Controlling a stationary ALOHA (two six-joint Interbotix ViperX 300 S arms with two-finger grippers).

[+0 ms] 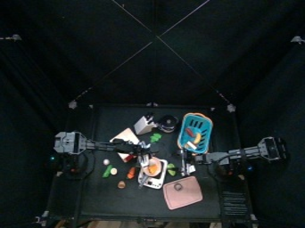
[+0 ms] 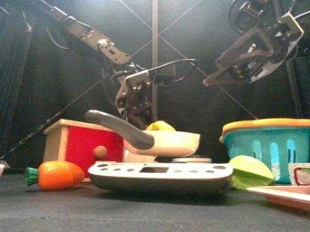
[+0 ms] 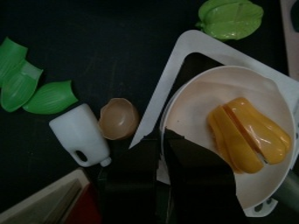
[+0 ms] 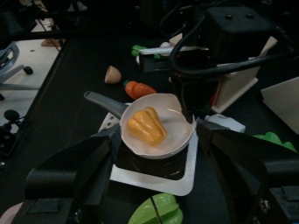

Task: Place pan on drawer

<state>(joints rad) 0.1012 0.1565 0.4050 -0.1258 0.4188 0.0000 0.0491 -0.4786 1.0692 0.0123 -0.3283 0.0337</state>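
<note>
The pan (image 3: 228, 131) is small, round and pale-edged, with orange-yellow food in it. It rests on a flat white rectangle (image 2: 158, 172) in the middle of the table (image 1: 95, 200). It also shows in the front view (image 2: 172, 142) and the right wrist view (image 4: 152, 127). My left gripper (image 3: 163, 153) reaches across and comes down on the pan's rim, jaws nearly together on it. The drawer (image 1: 127, 135), a white box with a red front (image 2: 79, 143), stands behind and left of the pan. My right gripper (image 4: 163, 150) is open and empty, raised to the right (image 2: 242, 68).
A blue basket (image 2: 273, 145) stands at the back right. A pink slab (image 1: 181, 191) lies at the front right. Green toy leaves (image 3: 26, 77), a white bottle (image 3: 82, 136) and a brown piece (image 3: 117, 118) lie beside the rectangle. An orange toy (image 2: 54, 174) lies front left.
</note>
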